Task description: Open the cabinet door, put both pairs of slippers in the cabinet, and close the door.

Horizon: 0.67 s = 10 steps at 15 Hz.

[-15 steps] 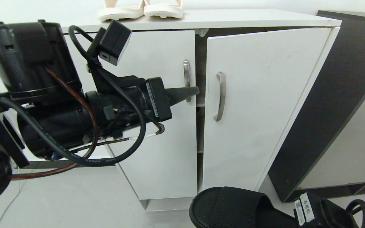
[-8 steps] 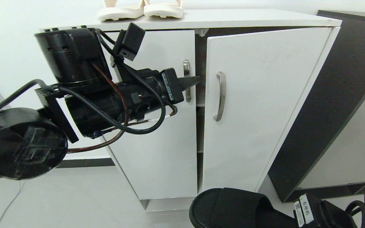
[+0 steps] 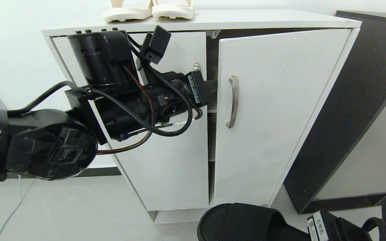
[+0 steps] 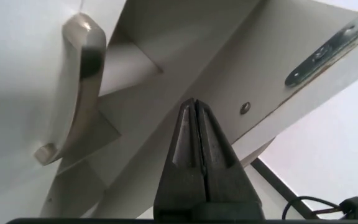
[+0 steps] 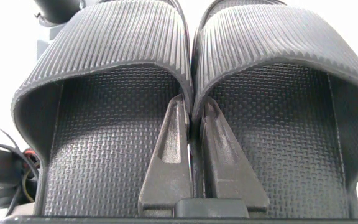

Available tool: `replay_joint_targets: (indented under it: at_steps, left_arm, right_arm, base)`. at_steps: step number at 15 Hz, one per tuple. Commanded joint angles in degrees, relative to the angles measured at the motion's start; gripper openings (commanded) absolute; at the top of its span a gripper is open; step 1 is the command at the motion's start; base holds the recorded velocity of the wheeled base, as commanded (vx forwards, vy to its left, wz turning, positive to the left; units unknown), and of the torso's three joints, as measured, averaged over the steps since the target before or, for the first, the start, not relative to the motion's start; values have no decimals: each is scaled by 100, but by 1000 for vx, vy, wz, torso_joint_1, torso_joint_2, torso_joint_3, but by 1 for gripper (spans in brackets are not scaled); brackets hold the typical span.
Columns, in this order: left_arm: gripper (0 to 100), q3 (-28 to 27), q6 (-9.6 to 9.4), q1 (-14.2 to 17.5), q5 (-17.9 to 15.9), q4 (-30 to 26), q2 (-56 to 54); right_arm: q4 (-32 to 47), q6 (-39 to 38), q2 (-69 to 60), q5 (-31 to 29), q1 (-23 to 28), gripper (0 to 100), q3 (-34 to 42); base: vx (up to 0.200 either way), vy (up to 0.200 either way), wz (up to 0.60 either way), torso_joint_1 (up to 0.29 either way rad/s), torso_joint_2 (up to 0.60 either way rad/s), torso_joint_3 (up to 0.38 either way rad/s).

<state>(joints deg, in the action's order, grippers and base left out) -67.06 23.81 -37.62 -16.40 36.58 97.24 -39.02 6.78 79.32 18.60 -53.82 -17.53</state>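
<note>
The left arm lies stretched level across the upper part of the left door (image 3: 176, 160) of the white cabinet (image 3: 280, 20). The left pincer (image 3: 212, 87) (image 4: 196, 102) pokes into the dark gap between the 2 doors. Its fingers are pressed flat together with nothing between them. The right pincer (image 5: 193, 102) sits low, in front of the foot of the cabinet. It is drawn narrow and pinches the 2 touching inner walls of the black slippers (image 3: 243, 222) (image 5: 104, 68), holding them side by side with their ribbed straps facing away from the wrist.

The right door (image 3: 280, 110) stands slightly ajar, showing a strip of dark interior and a shelf edge. Its curved metal handle (image 3: 234, 101) is just beside the left pincer's tip. The left door's own handle is mostly hidden behind the arm. The cream slippers (image 3: 149, 11) rest as a pair on the cabinet top, toward its left half. A dark panel (image 3: 354, 117) leans along the cabinet's right side, and the floor (image 3: 79, 214) is pale.
</note>
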Motion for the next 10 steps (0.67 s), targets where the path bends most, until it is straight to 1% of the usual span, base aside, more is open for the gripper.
replay_joint_targets:
  at_steps: [1,2,4,6,7,9,10]
  left_arm:
    - [0,-44,98,-8,-4,15,14]
    - [0,-53,168,-17,-4,33,5]
    - [0,26,177,-96,-13,68,-4]
    - [0,97,159,-386,-13,68,-21]
    - [0,105,150,-650,-21,68,-21]
    - [0,88,124,-1283,-21,68,58]
    - [0,53,80,-1467,-13,103,146]
  right_arm:
    - [0,-1,48,3,-58,0,13]
    - [0,8,48,3,-93,0,66]
    - [0,69,13,3,-181,0,171]
    - [0,227,-40,3,-287,0,294]
    - [-9,236,-93,12,-383,0,364]
    - [-9,245,-145,126,-445,0,417]
    - [-18,245,-145,126,-445,0,417]
  base:
    - [-200,0,0,7,2,2]
    - [-200,0,0,-2,7,2]
    - [-200,0,0,5,2,-2]
    - [-200,0,0,-7,5,5]
    - [-200,0,0,7,2,7]
    - [-200,0,0,0,2,-5]
    - [0,0,0,0,0,0]
